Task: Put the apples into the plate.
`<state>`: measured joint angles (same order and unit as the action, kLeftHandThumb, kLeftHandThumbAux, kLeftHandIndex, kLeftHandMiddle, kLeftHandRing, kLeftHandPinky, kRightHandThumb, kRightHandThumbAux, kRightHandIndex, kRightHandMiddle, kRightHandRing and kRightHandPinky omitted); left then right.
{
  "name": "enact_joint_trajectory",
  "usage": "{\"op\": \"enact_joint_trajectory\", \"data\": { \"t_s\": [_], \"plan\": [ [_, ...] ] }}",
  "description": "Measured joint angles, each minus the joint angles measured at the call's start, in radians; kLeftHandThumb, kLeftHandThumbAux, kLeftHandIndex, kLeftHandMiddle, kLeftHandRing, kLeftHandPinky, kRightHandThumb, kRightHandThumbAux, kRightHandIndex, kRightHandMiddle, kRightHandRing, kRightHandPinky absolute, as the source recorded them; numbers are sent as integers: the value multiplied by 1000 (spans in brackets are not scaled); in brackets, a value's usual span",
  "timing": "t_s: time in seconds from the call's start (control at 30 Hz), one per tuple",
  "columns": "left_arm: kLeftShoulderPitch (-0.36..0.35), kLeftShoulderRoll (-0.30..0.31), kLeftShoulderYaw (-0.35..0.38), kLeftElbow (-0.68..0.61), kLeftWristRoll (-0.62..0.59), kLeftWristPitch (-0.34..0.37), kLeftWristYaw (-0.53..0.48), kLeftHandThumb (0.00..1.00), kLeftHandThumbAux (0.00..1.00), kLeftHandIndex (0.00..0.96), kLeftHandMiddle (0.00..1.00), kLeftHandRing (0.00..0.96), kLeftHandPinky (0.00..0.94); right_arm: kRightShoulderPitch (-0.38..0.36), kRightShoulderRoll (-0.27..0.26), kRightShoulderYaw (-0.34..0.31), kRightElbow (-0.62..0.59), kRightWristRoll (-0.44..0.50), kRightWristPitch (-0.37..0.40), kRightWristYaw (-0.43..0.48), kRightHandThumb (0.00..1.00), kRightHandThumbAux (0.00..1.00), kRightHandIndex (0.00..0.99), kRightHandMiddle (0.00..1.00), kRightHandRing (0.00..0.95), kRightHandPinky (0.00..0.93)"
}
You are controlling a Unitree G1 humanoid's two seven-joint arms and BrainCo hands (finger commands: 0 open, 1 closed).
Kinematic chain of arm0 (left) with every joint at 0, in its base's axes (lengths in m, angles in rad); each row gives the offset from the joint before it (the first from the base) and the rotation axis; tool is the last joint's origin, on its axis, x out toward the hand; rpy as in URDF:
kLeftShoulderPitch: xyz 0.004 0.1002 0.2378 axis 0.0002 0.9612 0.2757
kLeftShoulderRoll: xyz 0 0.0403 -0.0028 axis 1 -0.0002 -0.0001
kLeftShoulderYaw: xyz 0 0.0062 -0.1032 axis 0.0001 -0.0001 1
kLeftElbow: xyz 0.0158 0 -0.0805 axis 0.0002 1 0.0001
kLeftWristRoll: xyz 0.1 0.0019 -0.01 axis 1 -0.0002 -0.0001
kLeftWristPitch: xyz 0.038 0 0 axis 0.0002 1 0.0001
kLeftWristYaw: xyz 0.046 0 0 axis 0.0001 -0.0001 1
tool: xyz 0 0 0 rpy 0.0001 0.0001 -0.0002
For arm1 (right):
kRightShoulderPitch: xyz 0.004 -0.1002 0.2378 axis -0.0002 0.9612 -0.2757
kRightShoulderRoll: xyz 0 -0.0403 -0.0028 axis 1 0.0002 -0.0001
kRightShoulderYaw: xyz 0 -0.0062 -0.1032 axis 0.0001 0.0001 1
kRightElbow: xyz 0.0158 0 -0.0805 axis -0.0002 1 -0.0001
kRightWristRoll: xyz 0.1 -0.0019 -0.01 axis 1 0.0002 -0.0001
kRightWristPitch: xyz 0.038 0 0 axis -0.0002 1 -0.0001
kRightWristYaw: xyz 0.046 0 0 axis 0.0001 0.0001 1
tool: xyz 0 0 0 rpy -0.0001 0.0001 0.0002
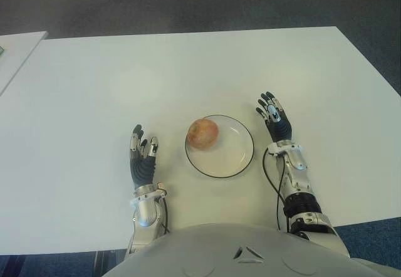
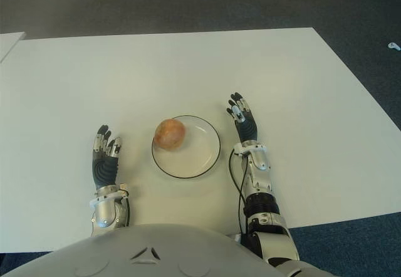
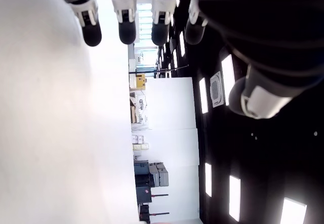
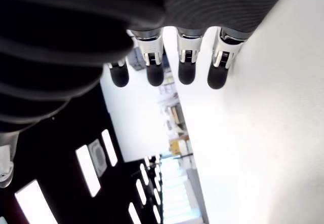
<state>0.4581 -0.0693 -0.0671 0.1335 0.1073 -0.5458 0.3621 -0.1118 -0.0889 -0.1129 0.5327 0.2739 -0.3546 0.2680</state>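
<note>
The left hand (image 1: 143,158) showed at the near left of the white tabletop (image 1: 188,70), just left of the plate (image 1: 235,159), palm side turned inward. Its fingers (image 3: 92,29) were stretched out straight and relaxed, gripping nothing; the wrist view showed 4 dark fingertips in a row beside the bare white surface, with the thumb apart from them. I could not tell whether the hand touched the tabletop.

In the middle stood the plate, round and white with a thin dark rim, close to the robot's edge of the tabletop. 1 apple (image 1: 202,133), reddish with yellow patches, sat inside it, on the plate's left part, near the far-left rim. The rest of the plate lay bare. No other apple showed anywhere on the tabletop.

To the right of the plate was the right hand (image 1: 274,119), near the rim but apart from it, its forearm running back toward the robot's body with a black cable along it. Its fingers (image 4: 155,74) were likewise extended and loose, holding nothing; the wrist view showed 4 fingertips in a line with the white surface beside them.

At the far left a corner of a 2nd pale table (image 1: 15,51) showed, apart from the main one. Dark carpet (image 1: 188,1) lay beyond.
</note>
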Motion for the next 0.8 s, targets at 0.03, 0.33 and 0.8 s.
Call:
{"op": "enact_joint_trajectory", "data": {
  "t_s": [0.03, 0.33, 0.8],
  "plan": [
    [1, -1, 4, 0, 0, 1, -4, 0, 469, 67, 17, 0, 0, 0, 2, 0, 4, -2, -7, 0, 137, 462, 69, 71, 25, 31],
    [-5, -2, 16, -2, -14, 15, -60, 1, 458, 58, 19, 0, 0, 13, 37, -1, 12, -17, -56, -6, 130, 476, 65, 80, 35, 45],
    [5, 5, 26, -20, -1, 46, -90, 2, 439, 72, 34, 0, 0, 40, 87, -5, -1, -24, -80, -21, 126, 479, 81, 96, 56, 68]
  ]
}}
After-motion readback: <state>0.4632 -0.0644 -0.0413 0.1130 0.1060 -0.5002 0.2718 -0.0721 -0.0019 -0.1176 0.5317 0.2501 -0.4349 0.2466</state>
